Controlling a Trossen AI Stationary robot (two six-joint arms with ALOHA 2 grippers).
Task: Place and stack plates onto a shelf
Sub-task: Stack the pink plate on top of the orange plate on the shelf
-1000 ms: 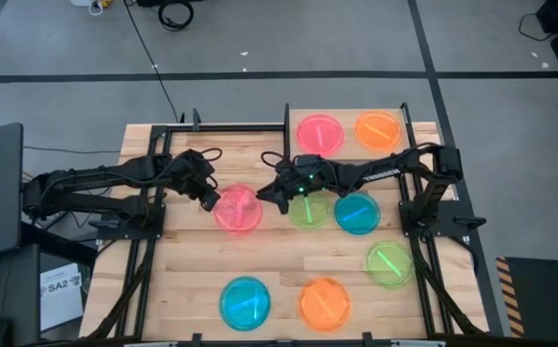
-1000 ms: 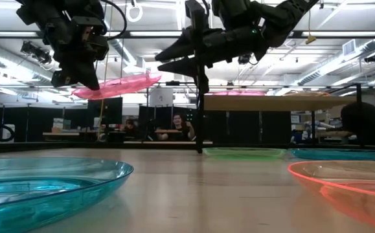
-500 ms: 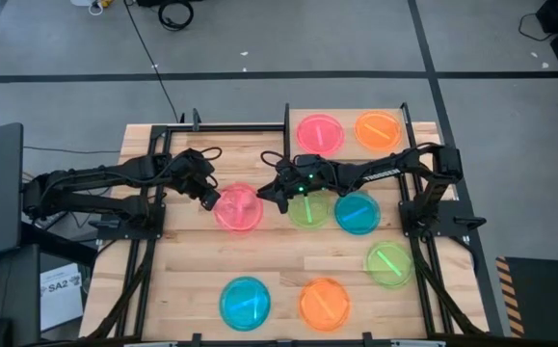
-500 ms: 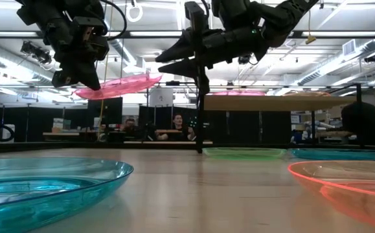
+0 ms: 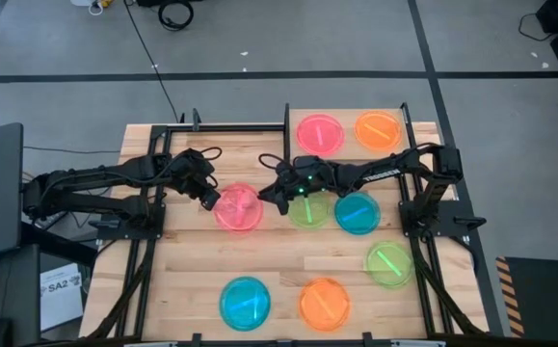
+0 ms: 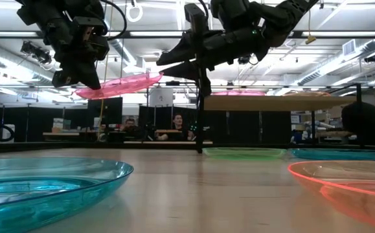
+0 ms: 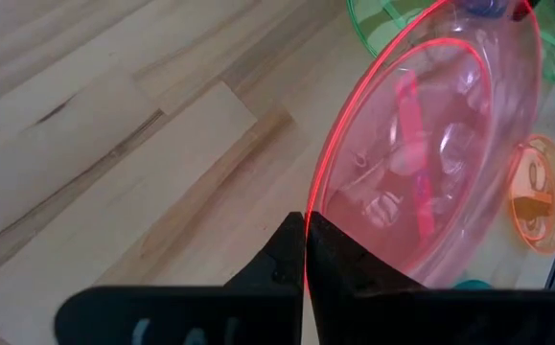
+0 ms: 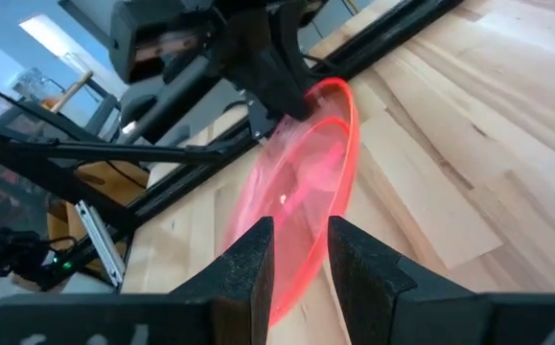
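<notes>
Barely anything has moved: left claw [image 5: 207, 199] stays clenched on the translucent pink plastic plate [image 5: 237, 208] mid-frame, right claw [image 5: 271, 199] open at its far rim, handover pending.

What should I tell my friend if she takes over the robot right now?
Left gripper: shut on the rim of a pink plate, held up in the air.
Right gripper: open, at the plate's other edge, not gripping it.
Shelf: one pink plate and one orange plate on it.
Tabletop: five plates lying flat: two green, two blue, one orange.
Done: two plates shelved.
Left: pass or carry the pink plate over, then stack the rest.
</notes>
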